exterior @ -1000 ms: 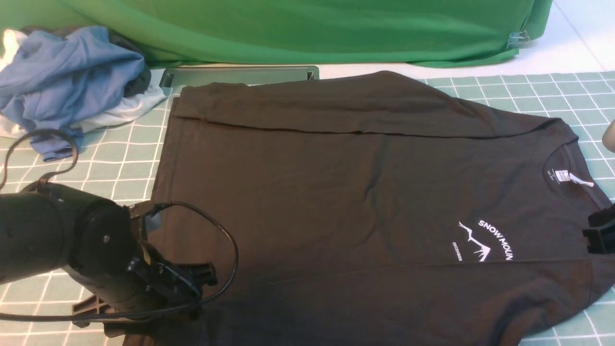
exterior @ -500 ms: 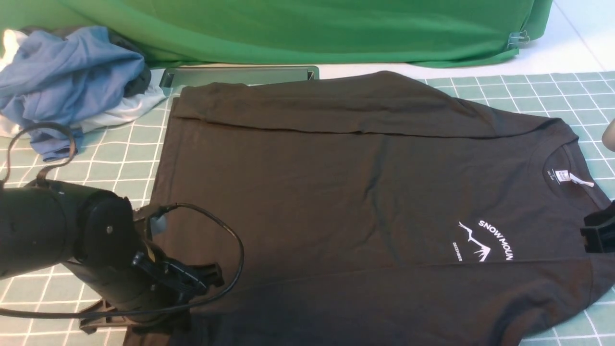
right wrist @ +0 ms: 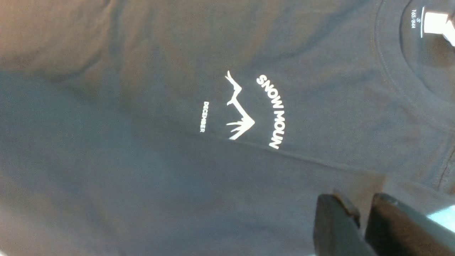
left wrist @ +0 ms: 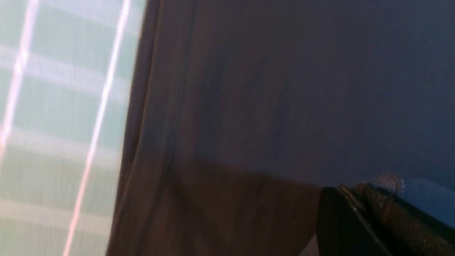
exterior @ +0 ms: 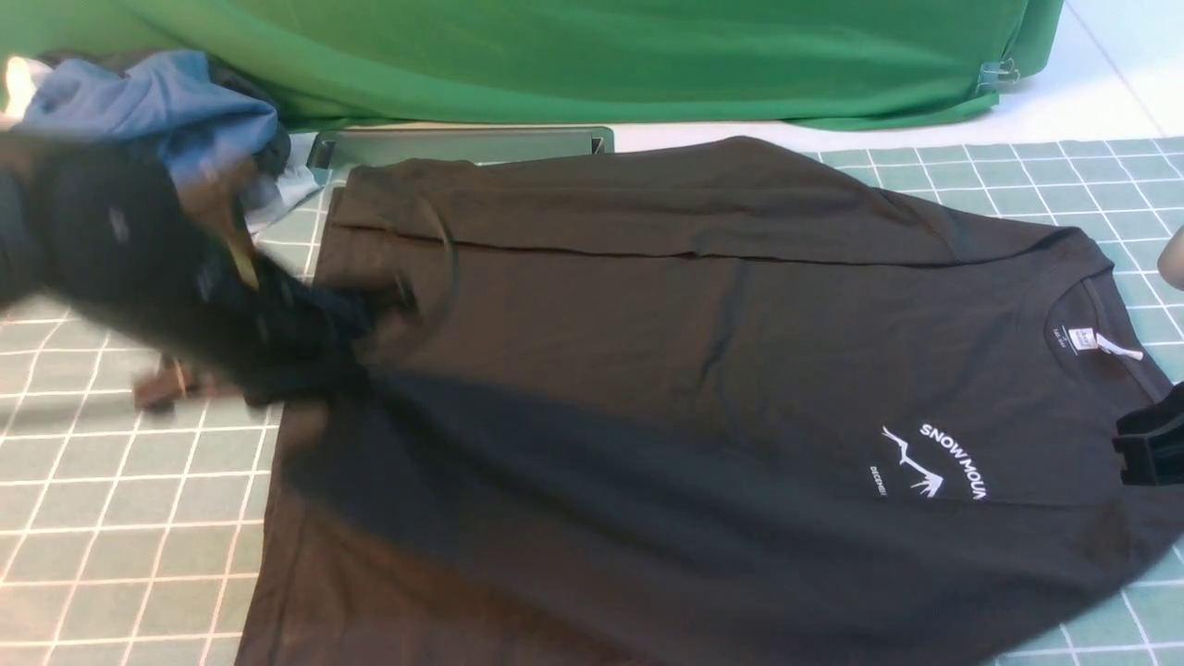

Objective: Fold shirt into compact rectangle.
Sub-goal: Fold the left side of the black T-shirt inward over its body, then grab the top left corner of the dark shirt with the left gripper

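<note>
Across the checked mat [exterior: 139, 499] the black shirt [exterior: 647, 305] lies spread, collar to the right. At its left edge the blurred left gripper [exterior: 365, 324] is closed on the cuff end of a sleeve, cloth drawn taut toward it. At the right edge the right gripper [right wrist: 365, 201] hovers part open, holding nothing. Blue clothes [exterior: 157, 102] sit far left.

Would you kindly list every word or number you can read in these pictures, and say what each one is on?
"SNOW MOUN": arched chest print on the shirt.
"DECEMBER": small print beside the mountain drawing.
"S" and what looks like "165/84A": size print inside the neck.
White neck tag: nothing readable.
No other text is in view.
</note>
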You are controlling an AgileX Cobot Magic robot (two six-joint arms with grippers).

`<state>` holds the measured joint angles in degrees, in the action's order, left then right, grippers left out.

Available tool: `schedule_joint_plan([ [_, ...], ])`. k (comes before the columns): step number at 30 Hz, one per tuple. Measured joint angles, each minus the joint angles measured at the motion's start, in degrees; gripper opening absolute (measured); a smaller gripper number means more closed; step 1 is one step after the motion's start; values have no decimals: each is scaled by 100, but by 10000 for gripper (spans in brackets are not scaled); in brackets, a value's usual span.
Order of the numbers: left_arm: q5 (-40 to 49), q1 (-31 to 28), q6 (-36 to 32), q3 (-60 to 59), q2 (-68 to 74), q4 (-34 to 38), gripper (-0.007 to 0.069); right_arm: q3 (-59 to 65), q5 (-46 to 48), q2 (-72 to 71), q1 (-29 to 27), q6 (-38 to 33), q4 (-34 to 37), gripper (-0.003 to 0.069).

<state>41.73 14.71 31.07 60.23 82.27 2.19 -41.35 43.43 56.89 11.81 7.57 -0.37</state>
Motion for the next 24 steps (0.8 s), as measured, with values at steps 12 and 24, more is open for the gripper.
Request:
schedule_joint_plan([
  [12,-626,-735,-890,975,1699,463,41,0,-6,0,0,0,5,190],
  [24,-752,-1333,-616,2511,2931,500,395,0,-6,0,0,-5,5,209],
])
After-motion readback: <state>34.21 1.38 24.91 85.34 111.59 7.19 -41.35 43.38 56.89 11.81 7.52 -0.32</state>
